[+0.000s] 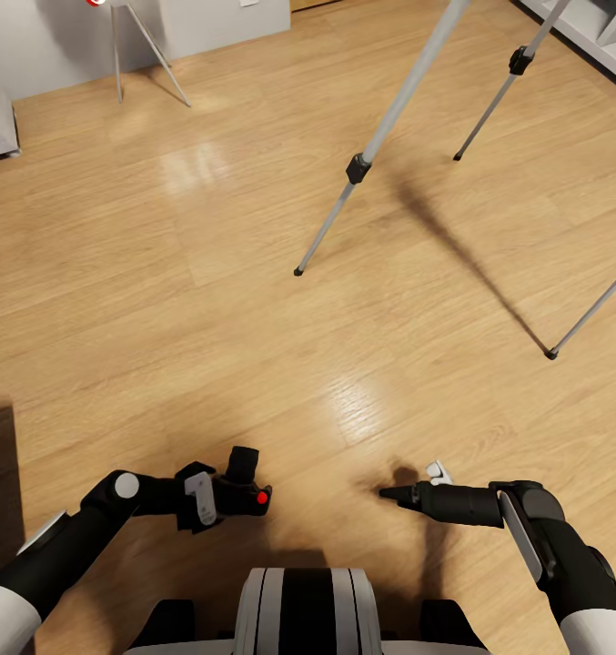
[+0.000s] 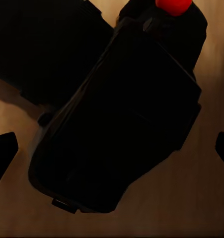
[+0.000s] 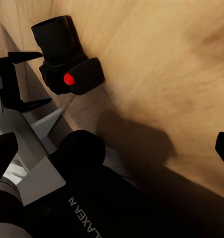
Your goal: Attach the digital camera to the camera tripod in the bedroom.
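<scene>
Low over the wooden floor point(image 1: 207, 300), the left gripper point(image 1: 218, 496) is open at the digital camera point(image 1: 244, 482), a small, rigid, probably light body best held by its flanks; right gripper point(image 1: 400, 494) looks open, empty. Beyond stands the camera tripod point(image 1: 408, 91).

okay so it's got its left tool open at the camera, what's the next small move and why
Probably close the left tool: the left tool is open at the digital camera low near the trunk, while the camera tripod shows just its legs ahead, its top out of frame.
</scene>
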